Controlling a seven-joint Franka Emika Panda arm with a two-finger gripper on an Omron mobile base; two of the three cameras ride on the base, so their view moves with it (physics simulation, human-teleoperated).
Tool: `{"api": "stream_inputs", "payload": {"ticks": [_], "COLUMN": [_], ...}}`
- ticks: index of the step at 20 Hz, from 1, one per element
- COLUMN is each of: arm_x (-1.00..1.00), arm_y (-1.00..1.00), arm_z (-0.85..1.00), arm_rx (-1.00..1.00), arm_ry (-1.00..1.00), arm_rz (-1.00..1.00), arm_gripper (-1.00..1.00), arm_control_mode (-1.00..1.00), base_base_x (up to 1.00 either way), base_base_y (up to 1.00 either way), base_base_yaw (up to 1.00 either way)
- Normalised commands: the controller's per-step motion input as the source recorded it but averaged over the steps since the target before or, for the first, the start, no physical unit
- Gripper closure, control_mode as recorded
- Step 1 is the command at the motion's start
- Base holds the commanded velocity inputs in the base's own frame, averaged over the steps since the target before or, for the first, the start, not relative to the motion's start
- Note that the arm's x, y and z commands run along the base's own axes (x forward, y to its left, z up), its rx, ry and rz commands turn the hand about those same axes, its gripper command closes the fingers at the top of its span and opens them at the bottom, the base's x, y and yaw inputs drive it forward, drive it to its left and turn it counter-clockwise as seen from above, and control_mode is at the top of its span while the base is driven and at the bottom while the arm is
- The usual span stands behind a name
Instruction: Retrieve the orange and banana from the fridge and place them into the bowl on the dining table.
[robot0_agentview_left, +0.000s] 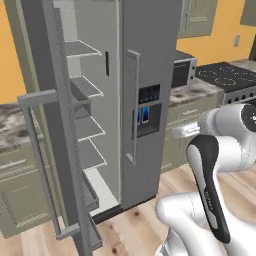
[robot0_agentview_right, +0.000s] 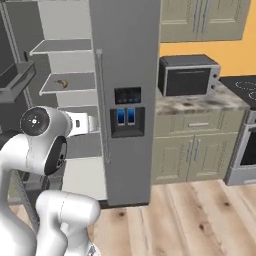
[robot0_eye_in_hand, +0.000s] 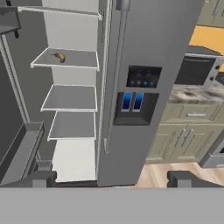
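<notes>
The grey fridge stands ahead with its left door swung open and its right door shut. A small yellow banana lies on an upper grey shelf inside. The orange, the bowl and the dining table are out of view. My gripper is open and holds nothing. It hangs well short of the fridge, facing the edge of the shut right door, with the banana up and to the left of it in the hand view.
A dark microwave sits on the marbled wall counter right of the fridge, above olive cabinets. A stove stands further right. The open door's bins jut out at the left. Wooden floor lies below.
</notes>
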Motion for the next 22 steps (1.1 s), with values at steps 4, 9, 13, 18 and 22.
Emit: {"api": "stream_inputs", "payload": {"ticks": [4,9,13,18,22], "arm_x": [0.0,0.0,0.0,0.0,0.0], "arm_y": [0.0,0.0,0.0,0.0,0.0], "arm_z": [0.0,0.0,0.0,0.0,0.0], "arm_rx": [0.0,0.0,0.0,0.0,0.0], "arm_ry": [0.0,0.0,0.0,0.0,0.0], "arm_rz": [0.0,0.0,0.0,0.0,0.0], "arm_gripper": [-1.0,-1.0,-1.0,-1.0,-1.0], "arm_control_mode": [1.0,1.0,1.0,1.0,1.0], "base_base_x": [0.39,0.43,0.5,0.49,0.43], "base_base_y": [-0.22,-0.22,-0.37,-0.46,-0.22], "base_base_yaw": [0.31,0.3,0.24,0.19,0.21]}}
